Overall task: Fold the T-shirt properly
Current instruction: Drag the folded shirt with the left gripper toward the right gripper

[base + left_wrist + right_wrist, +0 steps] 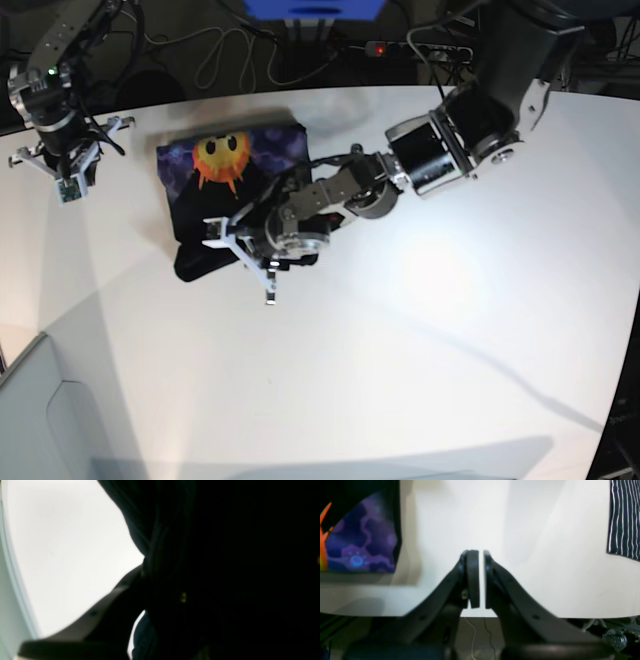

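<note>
Starting view, left wrist: I see mostly black cloth of the T-shirt filling the right and centre of the frame, pressed close to the lens.
Left gripper: one dark finger runs up from the lower left and disappears into the fabric; I cannot tell from here whether the jaws are pinching the cloth or just lying against it.
Background there: bright white table, with a pale curved edge at far left.
Right wrist view: the right gripper hangs over bare white table, its two black pads nearly together with only a thin slit of light between them, nothing held.
Shirt in that view: its purple cloud print and an orange ray show at the upper left, apart from the gripper.
Other cloth: a dark striped fabric lies at the upper right edge.
Base view: the folded T-shirt lies on the table's far left part, sun print face up.
Left gripper, base: it sits low at the shirt's near edge, over the black bunched fabric; finger state hidden.
Right gripper, base: it hovers left of the shirt, clear of it.
</note>
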{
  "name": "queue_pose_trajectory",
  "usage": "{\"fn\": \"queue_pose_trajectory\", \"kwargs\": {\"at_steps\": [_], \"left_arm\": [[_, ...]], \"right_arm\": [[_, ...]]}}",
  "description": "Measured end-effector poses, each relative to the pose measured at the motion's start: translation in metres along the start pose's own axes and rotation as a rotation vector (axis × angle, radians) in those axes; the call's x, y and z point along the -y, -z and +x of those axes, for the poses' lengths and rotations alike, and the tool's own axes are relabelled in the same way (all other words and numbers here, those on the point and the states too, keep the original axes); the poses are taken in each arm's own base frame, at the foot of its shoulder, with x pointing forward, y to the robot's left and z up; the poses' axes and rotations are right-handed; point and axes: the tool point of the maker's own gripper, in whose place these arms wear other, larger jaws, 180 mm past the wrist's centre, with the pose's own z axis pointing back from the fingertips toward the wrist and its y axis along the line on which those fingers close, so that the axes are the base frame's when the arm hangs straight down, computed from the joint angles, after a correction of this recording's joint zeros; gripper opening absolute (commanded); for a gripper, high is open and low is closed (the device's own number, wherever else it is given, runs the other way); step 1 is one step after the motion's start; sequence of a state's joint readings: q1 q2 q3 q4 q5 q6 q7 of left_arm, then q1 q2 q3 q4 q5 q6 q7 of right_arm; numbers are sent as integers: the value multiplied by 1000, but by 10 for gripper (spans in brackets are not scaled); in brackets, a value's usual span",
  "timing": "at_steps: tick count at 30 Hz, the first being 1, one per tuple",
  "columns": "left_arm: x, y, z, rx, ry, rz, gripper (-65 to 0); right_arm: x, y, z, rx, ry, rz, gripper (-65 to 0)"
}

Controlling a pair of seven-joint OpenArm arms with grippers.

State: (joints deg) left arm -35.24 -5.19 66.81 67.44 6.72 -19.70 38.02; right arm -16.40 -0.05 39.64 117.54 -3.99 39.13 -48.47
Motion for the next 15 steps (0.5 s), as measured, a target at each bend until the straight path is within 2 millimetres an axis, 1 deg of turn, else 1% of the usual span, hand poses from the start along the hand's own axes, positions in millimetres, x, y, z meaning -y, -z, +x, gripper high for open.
{"fn": "queue_pose_trajectory", "kwargs": {"at_steps": [1, 2, 5, 6, 7, 10, 13, 14, 15], "left_arm": [[-1, 0, 0, -1, -4, 2, -640], [0, 0, 1, 0, -4, 0, -592], [-2, -2, -1, -17, 1, 6, -397], [-3, -2, -2, -27, 2, 12, -350], [-4, -3, -2, -31, 3, 13, -327], [-8, -8, -1, -22, 2, 24, -334], [-13, -21, -3, 15, -69, 23, -336], [-18, -28, -5, 9, -72, 34, -336], [-23, -33, -4, 19, -82, 51, -336]], "right_arm": [[0, 0, 0, 0, 0, -1, -650], [0, 0, 0, -1, -1, -1, -650], [0, 0, 0, 0, 0, 0, -650], [0, 0, 0, 0, -1, 0, -650], [0, 0, -1, -2, -1, 1, -650], [-4, -1, -6, -16, -4, 11, -650], [-4, 0, -4, -10, -4, 12, -650], [-4, 0, -4, -10, -4, 12, -650], [-4, 0, -4, -10, -4, 11, -650]]}}
